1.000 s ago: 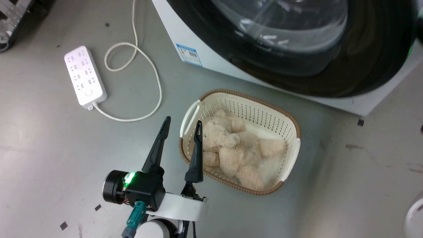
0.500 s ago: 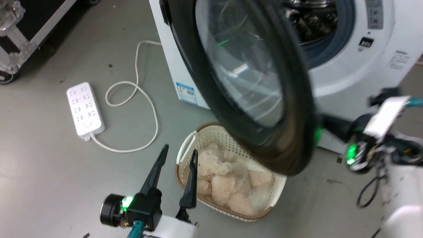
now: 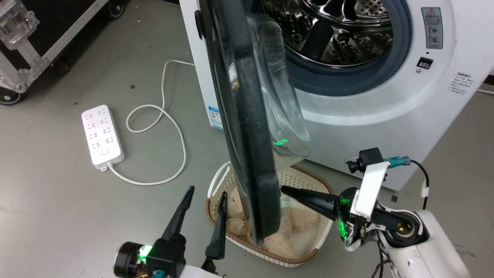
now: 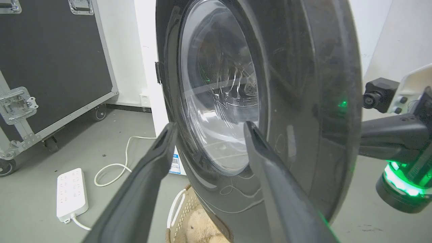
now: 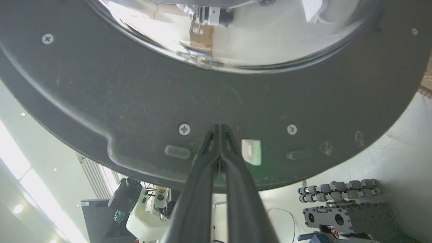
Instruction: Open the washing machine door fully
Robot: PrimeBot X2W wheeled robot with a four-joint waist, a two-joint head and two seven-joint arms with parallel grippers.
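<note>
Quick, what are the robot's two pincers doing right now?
Left pincer: open, holding nothing.
Right pincer: closed, tips against the washing machine door.

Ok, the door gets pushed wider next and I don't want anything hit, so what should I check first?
1. Contact: right gripper on washing machine door: ok, shut, tips at its inner rim.
2. Fully open: not ok, the door stands roughly square to the washing machine front.
3. Swing path: not ok, left gripper hangs open by the door's outer face.
4. Clearance below: cannot tell, the door's lower edge hangs over the basket.
5. Cable hazards: ok, power strip lies well off to the left.
</note>
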